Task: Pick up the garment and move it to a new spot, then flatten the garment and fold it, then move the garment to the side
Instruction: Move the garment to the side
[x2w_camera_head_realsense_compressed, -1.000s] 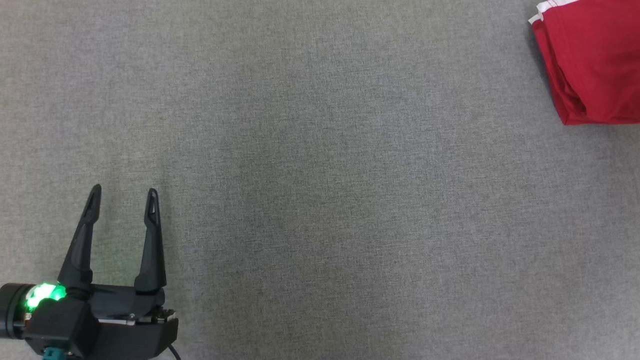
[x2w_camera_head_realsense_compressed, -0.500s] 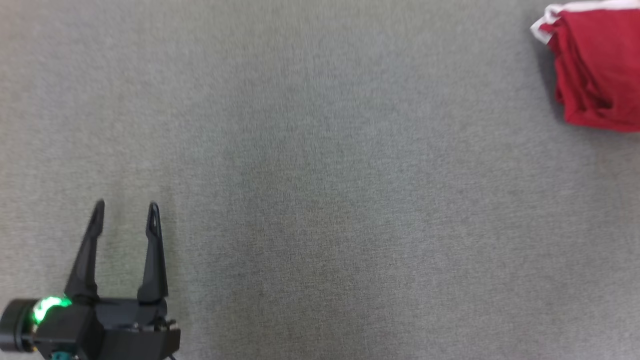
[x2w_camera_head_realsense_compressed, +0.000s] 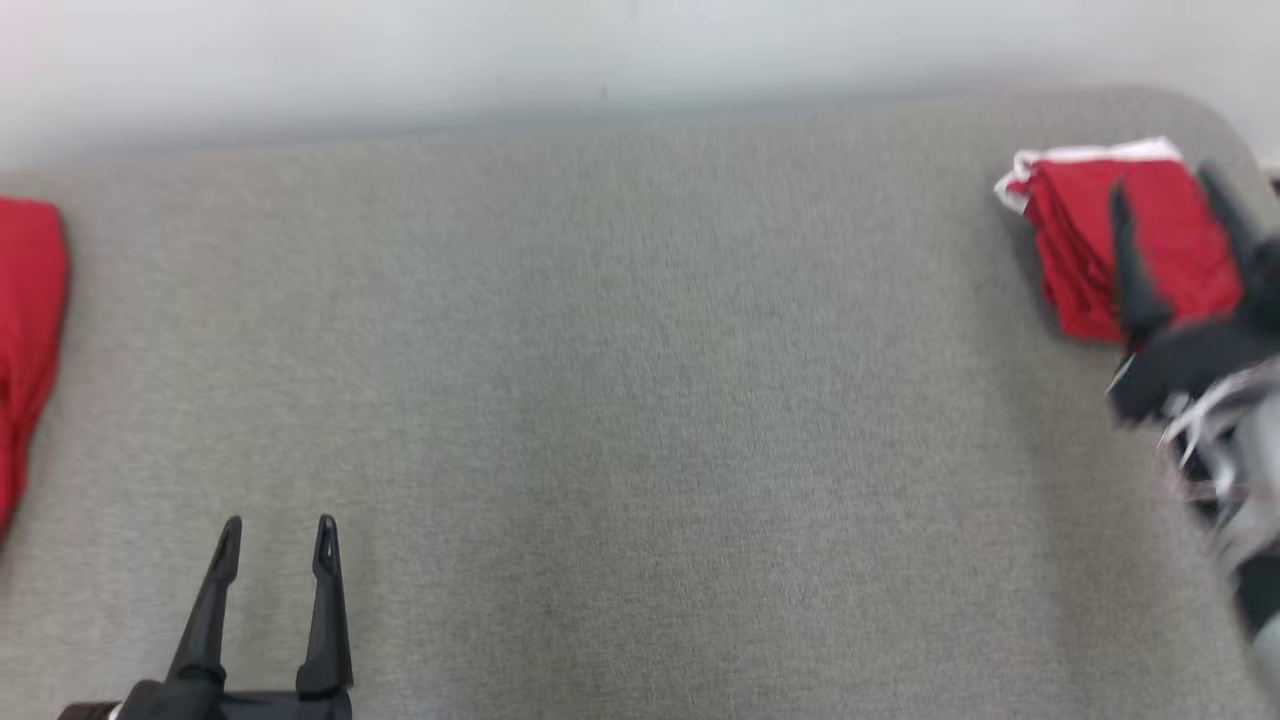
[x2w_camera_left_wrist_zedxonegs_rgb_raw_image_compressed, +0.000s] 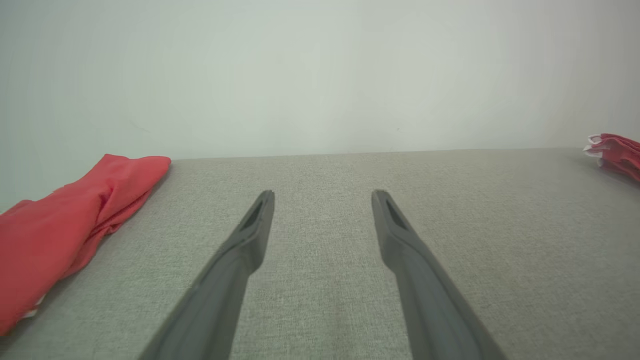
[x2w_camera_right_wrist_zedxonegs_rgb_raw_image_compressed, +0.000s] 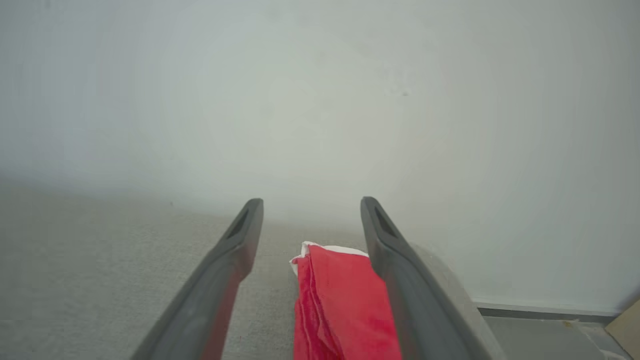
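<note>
**Soft even light, smeared head view**

Bright, diffuse light, with no glare and only faint shadows. The head view is motion-blurred throughout, worst at the right edge of the frame, where the right hand (x2w_camera_head_realsense_compressed: 1165, 188) streaks. Both wrist views turn hazy toward the top, and the wall (x2w_camera_left_wrist_zedxonegs_rgb_raw_image_compressed: 320, 75) is washed out.

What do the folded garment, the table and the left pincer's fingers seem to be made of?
Folded garment: thin matte red cloth with white trim; it lies in soft layered folds.
Table: grey textile cover, matte; a fine weave shows.
Left pincer, fingers: probably moulded plastic; dark, smooth, dull sheen.
</note>
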